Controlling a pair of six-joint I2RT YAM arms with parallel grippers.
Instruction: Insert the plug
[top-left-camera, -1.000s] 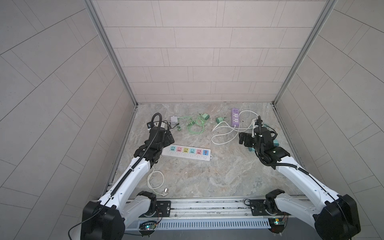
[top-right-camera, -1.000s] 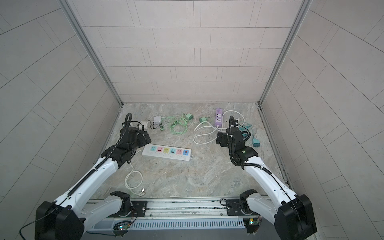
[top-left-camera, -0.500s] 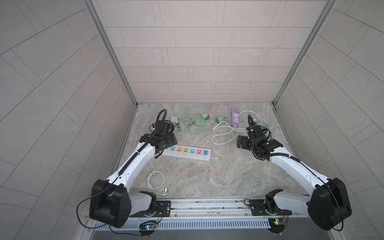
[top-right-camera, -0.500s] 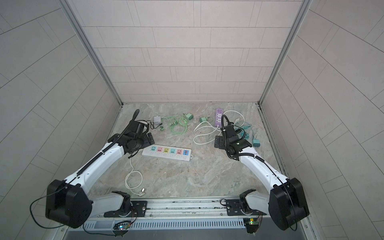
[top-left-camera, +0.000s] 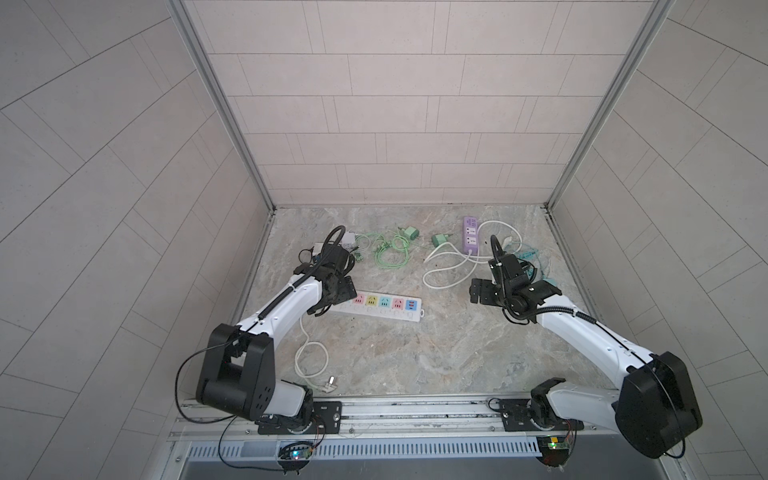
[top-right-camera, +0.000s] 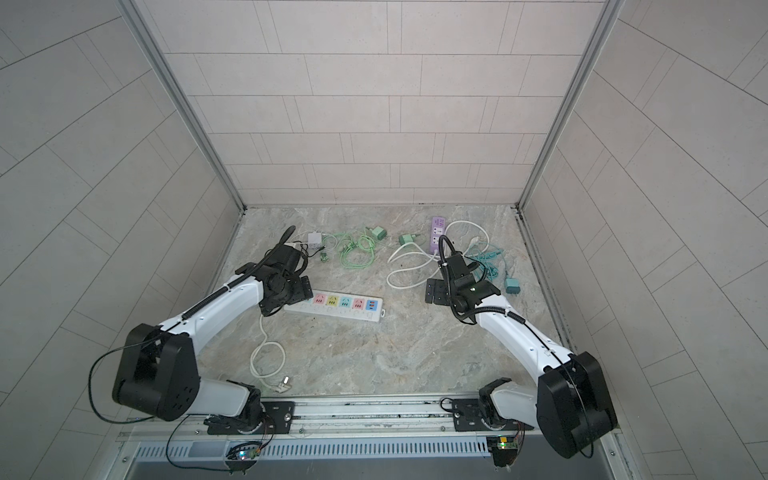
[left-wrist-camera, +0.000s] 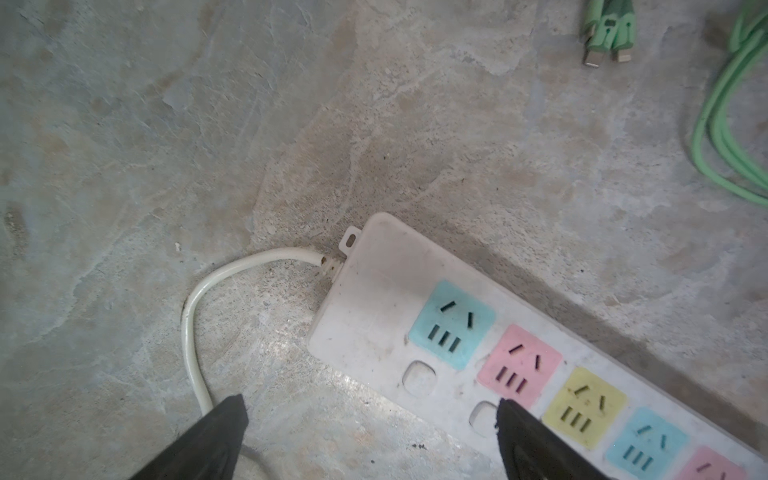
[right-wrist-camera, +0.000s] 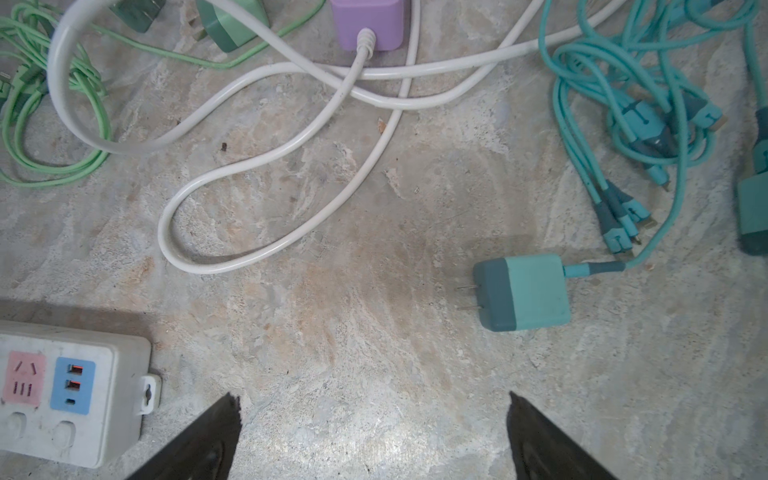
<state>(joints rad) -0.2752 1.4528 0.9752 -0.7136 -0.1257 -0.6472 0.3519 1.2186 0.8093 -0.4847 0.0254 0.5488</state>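
Observation:
A white power strip (top-left-camera: 386, 307) with coloured sockets lies left of the floor's middle in both top views. My left gripper (left-wrist-camera: 370, 401) hangs open over its cord end (left-wrist-camera: 332, 266), with one fingertip (left-wrist-camera: 515, 419) above the strip's edge. A teal two-pin plug (right-wrist-camera: 528, 293) lies on its side on the floor at the right (top-right-camera: 512, 286). Its pins point toward the strip's far end (right-wrist-camera: 120, 374). My right gripper (right-wrist-camera: 372, 395) is open and empty over bare floor between that plug and the strip.
Behind the grippers lie a purple power strip (top-left-camera: 471, 234), its looped white cable (right-wrist-camera: 291, 145), two green plugs (top-left-camera: 410, 232) (top-left-camera: 439, 240), coiled green cable (top-left-camera: 392, 253) and tangled teal cables (right-wrist-camera: 648, 116). The white strip's own cord (top-left-camera: 309, 353) curls toward the front rail.
Both arms have reached forward and lower. The left gripper has shifted right onto the strip's cord end. The right gripper has moved left and a little nearer. Both stayed open.

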